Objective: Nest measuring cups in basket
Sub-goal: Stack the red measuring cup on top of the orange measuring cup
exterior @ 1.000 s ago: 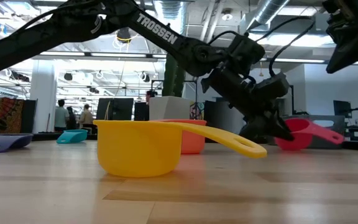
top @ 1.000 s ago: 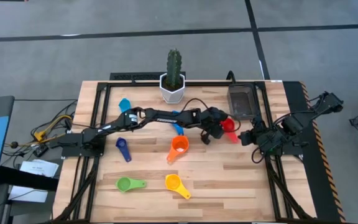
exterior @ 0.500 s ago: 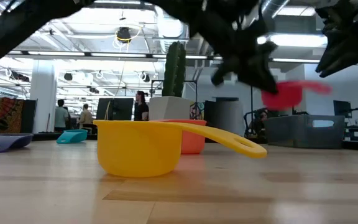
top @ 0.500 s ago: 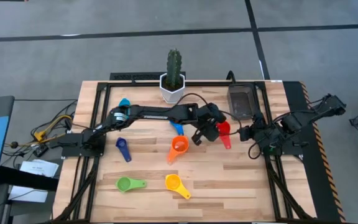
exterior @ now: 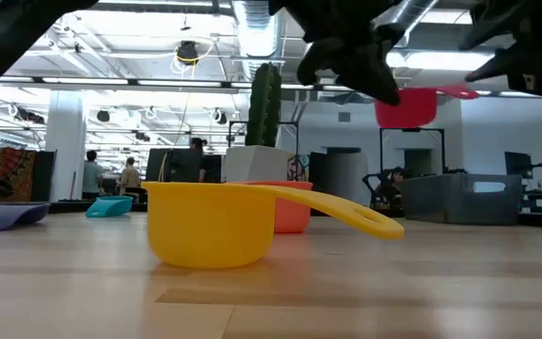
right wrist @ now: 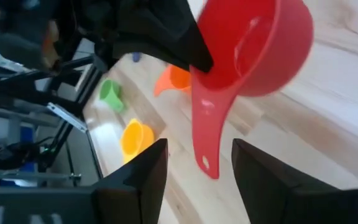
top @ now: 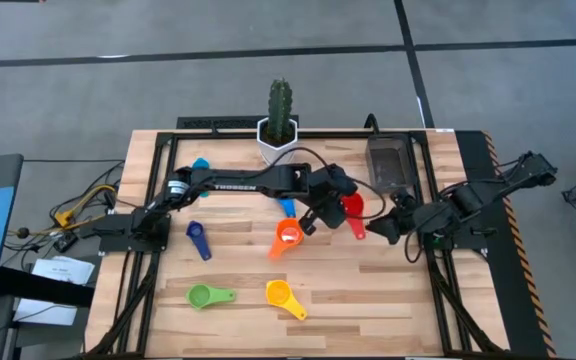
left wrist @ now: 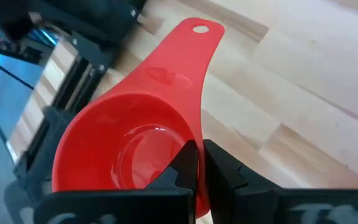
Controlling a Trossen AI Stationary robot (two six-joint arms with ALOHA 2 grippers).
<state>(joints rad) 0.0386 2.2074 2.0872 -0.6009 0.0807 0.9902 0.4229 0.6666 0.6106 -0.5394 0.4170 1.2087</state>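
Two grippers (top: 320, 214) (top: 383, 228) flanking red cup (top: 352, 207)

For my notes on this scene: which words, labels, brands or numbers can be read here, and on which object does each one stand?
Pale lettering on the left arm's forearm in the high view: too small to read.
Raised marking inside the red cup's handle in the left wrist view: blurred, not readable.
Print on the white paper left of the table in the high view: too small to read.
White lettering on the gripper fingers in the left wrist view: cut off, not readable.

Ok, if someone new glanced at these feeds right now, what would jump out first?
The red cup held up off the table by the left claw, pinched at its rim right of table centre. Next, the right claw, open, facing the cup's handle from close by. Then the big yellow cup filling the low view's foreground, with the orange cup near the table's middle.
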